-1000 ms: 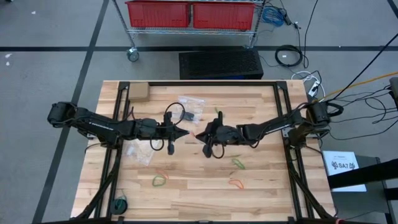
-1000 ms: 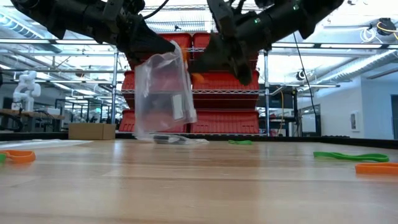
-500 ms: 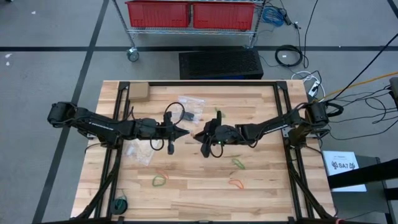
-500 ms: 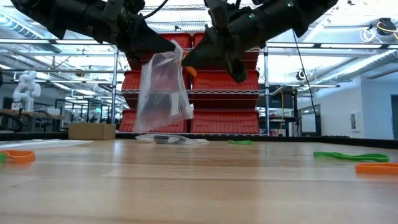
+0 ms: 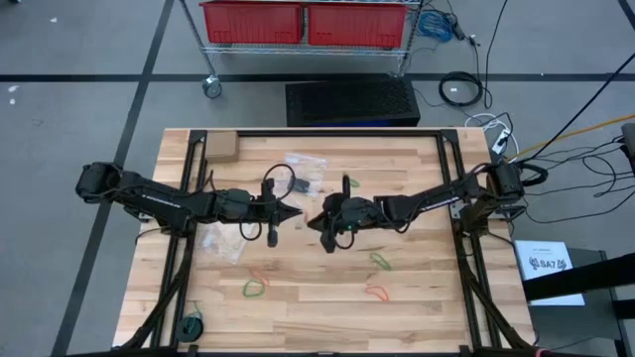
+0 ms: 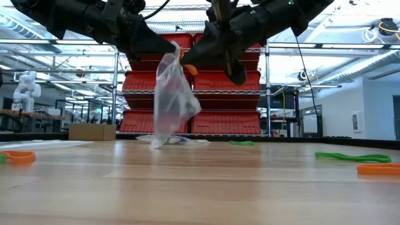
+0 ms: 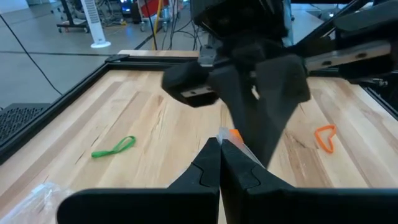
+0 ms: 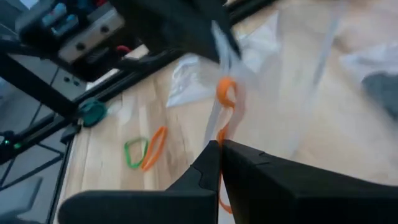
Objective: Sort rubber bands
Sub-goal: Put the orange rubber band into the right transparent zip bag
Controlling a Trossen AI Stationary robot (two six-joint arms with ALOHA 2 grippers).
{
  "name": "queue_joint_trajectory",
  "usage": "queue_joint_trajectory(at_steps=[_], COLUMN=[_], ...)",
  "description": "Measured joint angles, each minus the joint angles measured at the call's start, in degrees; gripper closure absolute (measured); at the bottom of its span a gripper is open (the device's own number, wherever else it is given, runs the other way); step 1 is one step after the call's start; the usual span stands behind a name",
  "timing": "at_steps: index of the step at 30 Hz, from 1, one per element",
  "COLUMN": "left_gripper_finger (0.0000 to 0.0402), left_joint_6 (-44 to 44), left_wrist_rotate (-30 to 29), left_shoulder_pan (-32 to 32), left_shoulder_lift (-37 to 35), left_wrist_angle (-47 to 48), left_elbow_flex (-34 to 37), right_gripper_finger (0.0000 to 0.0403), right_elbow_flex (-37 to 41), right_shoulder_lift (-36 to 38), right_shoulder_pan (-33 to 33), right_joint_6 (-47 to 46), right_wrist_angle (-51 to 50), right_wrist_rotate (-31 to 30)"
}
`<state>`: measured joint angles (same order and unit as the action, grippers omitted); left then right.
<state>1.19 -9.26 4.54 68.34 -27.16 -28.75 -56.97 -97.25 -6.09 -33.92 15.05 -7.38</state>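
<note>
Clear zip bag [image 6: 170, 94] hangs in the air over mid table [image 5: 417, 307], pinched at its top edge by the left gripper [image 6: 177, 49], jaws closed on it. Contents can't be told. Right gripper [image 6: 185, 61] meets it tip to tip, jaws closed on an orange rubber band [image 8: 225, 93] right at the bag's mouth. Both arms reach in level from the sides, meeting at centre.

Two more clear bags lie flat: one on the far side [image 5: 303, 164], one on the left [image 5: 222, 243].

Loose bands on the table, high view: green and orange pair [image 5: 256, 286] near the front left, one green [image 5: 381, 261], one orange [image 5: 375, 292], one green on the far side [image 5: 351, 184]. Cardboard box [image 5: 220, 147] at the far-left corner.
</note>
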Motion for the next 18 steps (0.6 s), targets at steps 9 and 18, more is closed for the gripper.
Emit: queue_joint_trajectory(at_steps=[9,18], left_gripper_finger=[0.0401,0.0401], left_joint_6=[0.0,0.1], left_wrist_rotate=[0.0,0.0], left_shoulder_pan=[0.0,0.0], left_shoulder_lift=[0.0,0.0], left_wrist_angle=[-0.6,-0.5], left_elbow_flex=[0.0,0.0], right_gripper_finger=[0.0403,0.0386], right_elbow_flex=[0.0,0.0], right_shoulder_lift=[-1.9,-5.8], right_shoulder_pan=[0.5,1.0], right_joint_6=[-4.3,-4.5], right_wrist_angle=[1.7,8.1], right_wrist_rotate=[-2.7,-1.6])
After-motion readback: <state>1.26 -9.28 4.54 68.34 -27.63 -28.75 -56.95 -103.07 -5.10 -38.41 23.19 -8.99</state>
